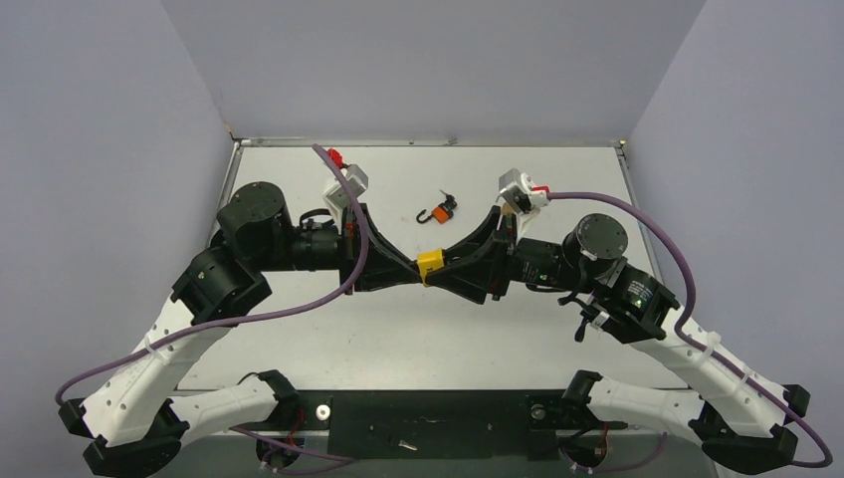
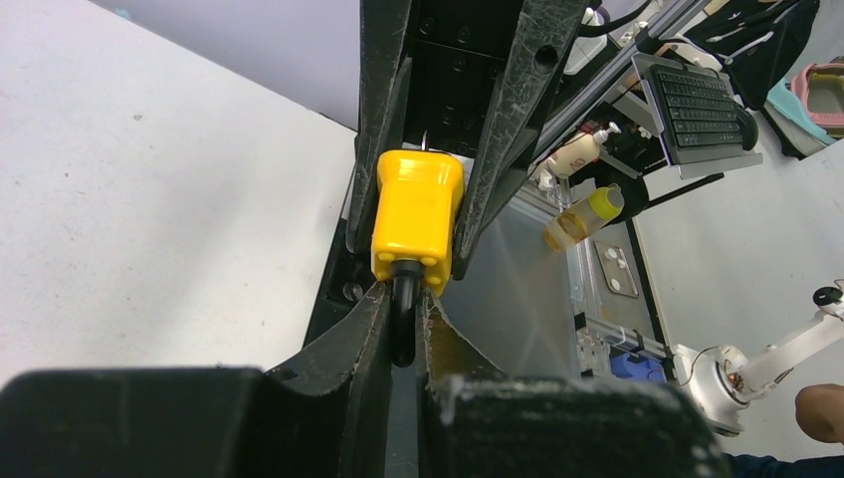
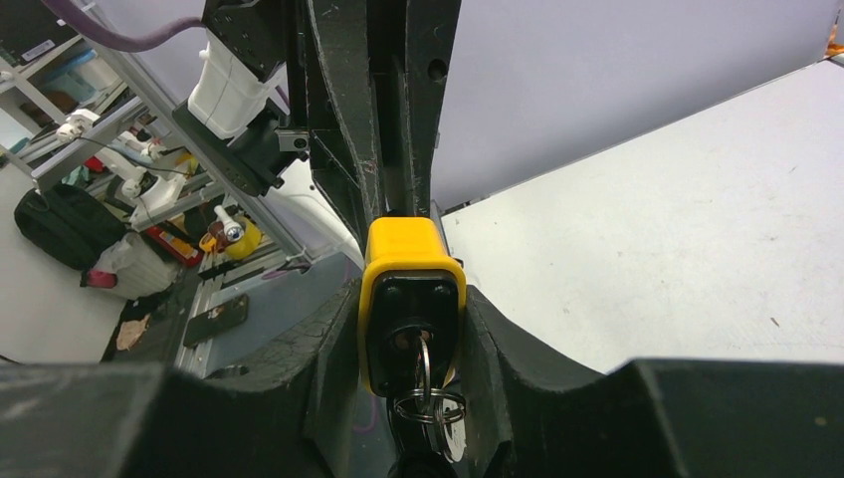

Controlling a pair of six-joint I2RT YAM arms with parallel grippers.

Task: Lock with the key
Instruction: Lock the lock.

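A yellow padlock (image 1: pixel 429 264) hangs in the air between my two grippers over the middle of the table. My left gripper (image 1: pixel 406 271) is shut on its black shackle (image 2: pixel 402 321), which sits pinched between my left fingertips (image 2: pixel 370 317). My right gripper (image 1: pixel 453 267) is shut on the padlock's yellow body (image 3: pixel 410 261), a finger on each side. A key with a ring of wire loops (image 3: pixel 426 390) sticks in the keyhole on the black underside, facing the right wrist camera. The body also shows in the left wrist view (image 2: pixel 416 209).
A second small orange padlock (image 1: pixel 443 209) with an open shackle and a key lies on the white table (image 1: pixel 557 184) behind the grippers. Grey walls close in the back and sides. Purple cables loop off both arms.
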